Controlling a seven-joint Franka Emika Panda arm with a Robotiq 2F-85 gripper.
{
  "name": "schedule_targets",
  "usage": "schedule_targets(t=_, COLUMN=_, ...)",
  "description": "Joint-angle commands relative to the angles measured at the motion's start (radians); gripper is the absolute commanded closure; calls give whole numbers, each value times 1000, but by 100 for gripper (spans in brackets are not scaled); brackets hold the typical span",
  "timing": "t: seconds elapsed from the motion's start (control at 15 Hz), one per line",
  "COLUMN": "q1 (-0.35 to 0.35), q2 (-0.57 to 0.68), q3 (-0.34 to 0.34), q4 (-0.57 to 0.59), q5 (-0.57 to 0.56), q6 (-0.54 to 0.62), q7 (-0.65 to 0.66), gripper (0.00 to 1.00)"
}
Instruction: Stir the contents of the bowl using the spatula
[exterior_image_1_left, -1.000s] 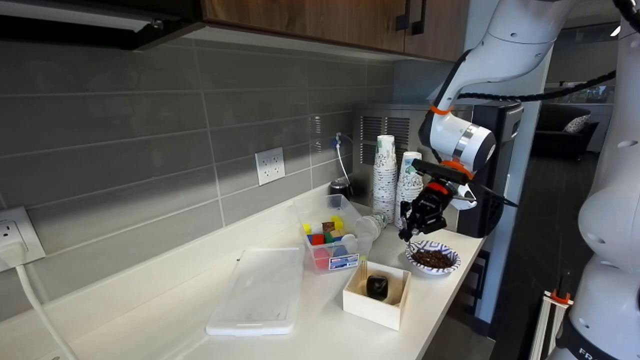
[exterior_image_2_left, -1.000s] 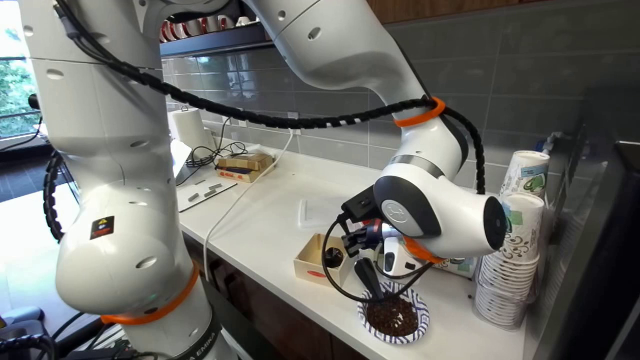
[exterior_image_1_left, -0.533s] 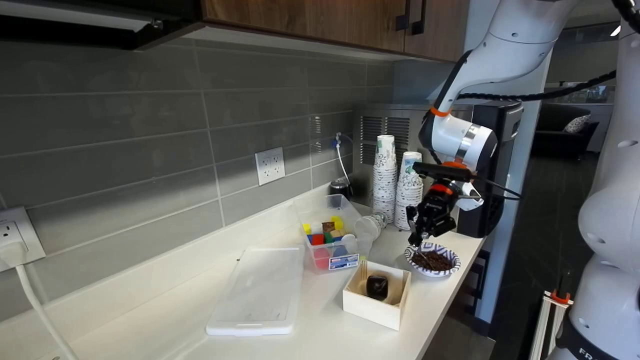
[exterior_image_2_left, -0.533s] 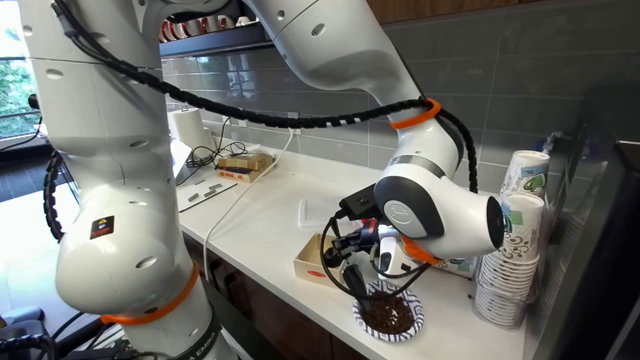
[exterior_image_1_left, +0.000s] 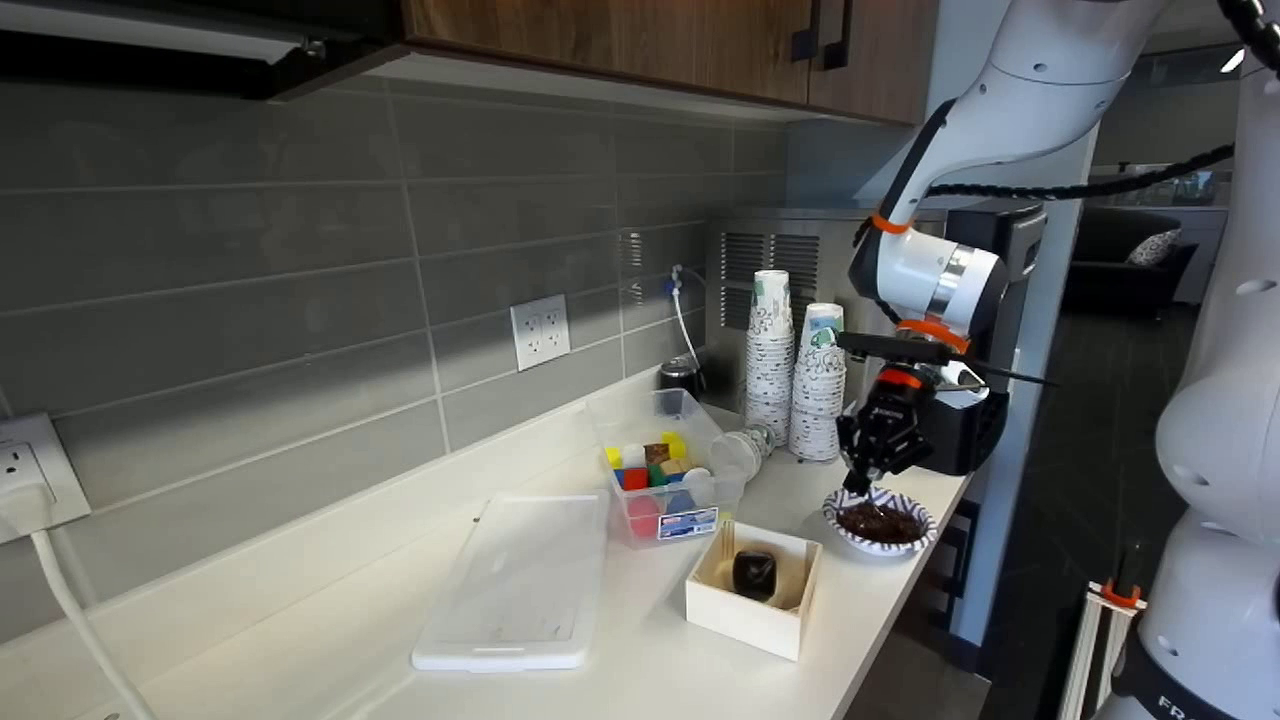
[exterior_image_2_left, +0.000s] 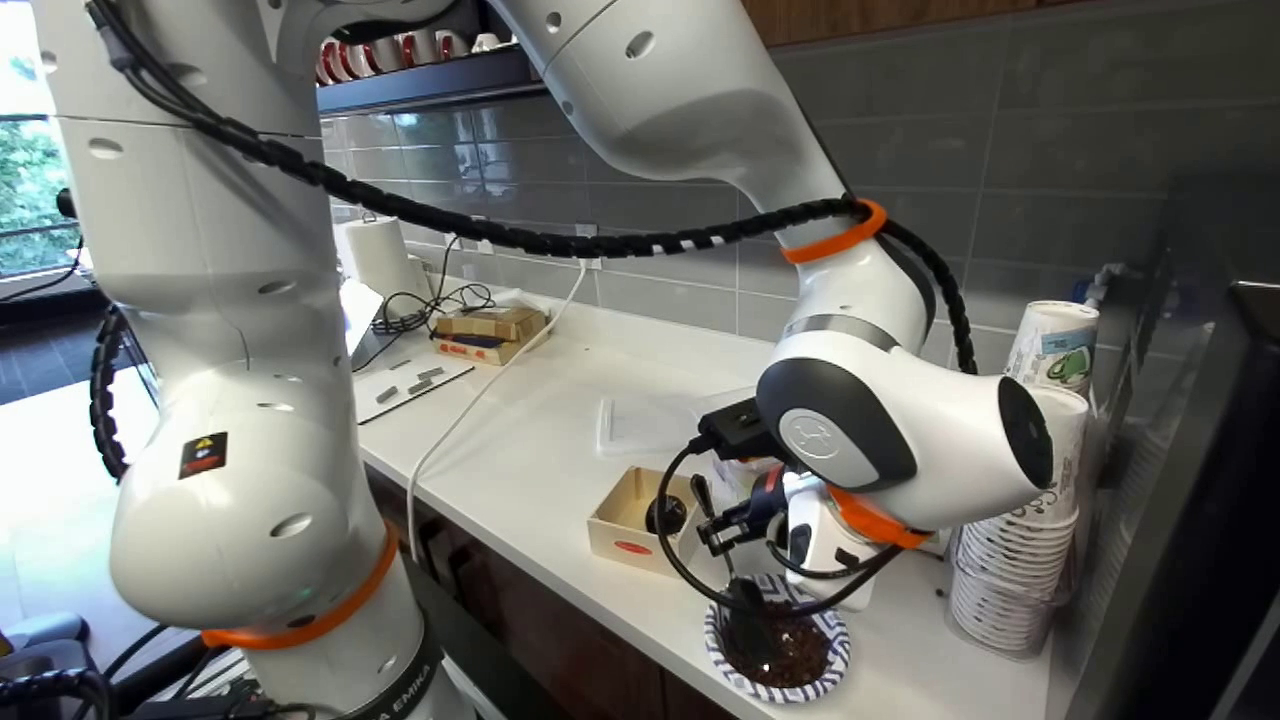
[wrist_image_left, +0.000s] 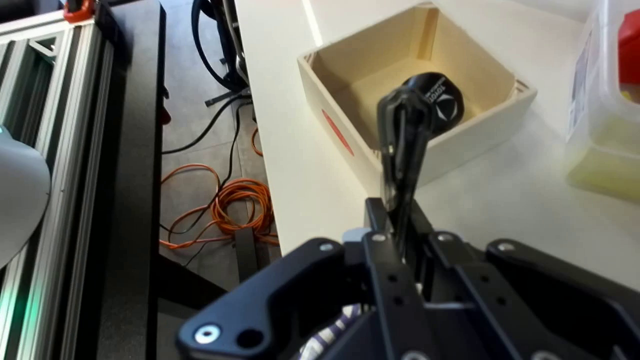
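Note:
The bowl (exterior_image_1_left: 929, 527), with a blue-and-white patterned rim and dark brown bits in it, stands near the counter's edge in both exterior views; the rim also shows in an exterior view (exterior_image_2_left: 840, 655). A black spatula (exterior_image_2_left: 748, 625) has its blade down in the dark contents, with its handle rising steeply. My gripper (exterior_image_2_left: 716, 537) is shut on the spatula, above the bowl's rim. In the wrist view the gripper (wrist_image_left: 400, 215) pinches the spatula handle (wrist_image_left: 404, 130), which sticks out past the fingertips. A strip of the bowl's rim (wrist_image_left: 330, 337) shows below the gripper; its contents are hidden there.
A square wooden box (exterior_image_1_left: 745, 622) with a black round object (exterior_image_1_left: 754, 575) stands beside the bowl. Behind are a clear tub (exterior_image_1_left: 722, 480) of colourful items, a flat white lid (exterior_image_1_left: 515, 580) and tall cup stacks (exterior_image_1_left: 770, 370). A black cable loops from the wrist over the bowl.
The gripper and spatula have swung across the bowl; the spatula's blade now sits deeper in the contents and its handle top shows above the fingers. The bowl has shifted slightly.

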Motion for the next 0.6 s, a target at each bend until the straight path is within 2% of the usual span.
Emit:
schedule_targets(t=0.0, q1=-10, q2=-35, q3=-4, q4=-12, q5=-14, q6=69, q7=18, gripper=97)
schedule_targets(t=0.27, q1=-17, q2=-28, q3=5, q4=-10, q5=27, q6=73, q7=-10, gripper=97)
schedule_targets(t=0.53, q1=-23, q2=-32, q3=12, q4=-5, q5=139, q6=42, q7=-54, gripper=97)
